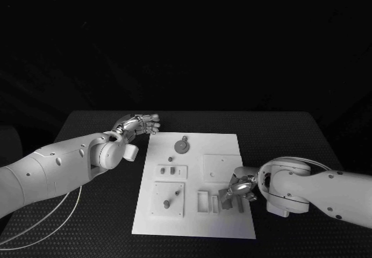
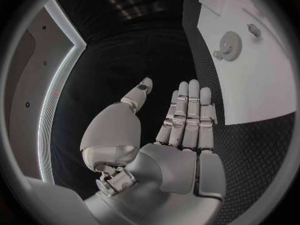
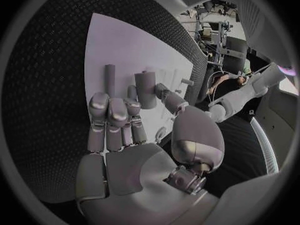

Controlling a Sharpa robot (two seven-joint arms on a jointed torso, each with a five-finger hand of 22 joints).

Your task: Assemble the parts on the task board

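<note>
The right hand (image 1: 242, 187), all silver metal, sits low over the white task board's (image 1: 224, 226) near right part with fingers curled around an upright grey block-shaped part (image 3: 145, 87). The left hand (image 1: 140, 124) hovers past the board's far left corner, fingers straight and apart, holding nothing. A round gear-like part (image 1: 181, 146) lies flat near the far edge, on the white task board.

Dim, dark surround; wrist views bend edges, perhaps slightly soft.

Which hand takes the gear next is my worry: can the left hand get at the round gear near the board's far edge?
Probably yes. The left hand hovers open beside the task board's far corner, and the round gear lies close by with nothing between them. The right hand is busy further down the board.
</note>
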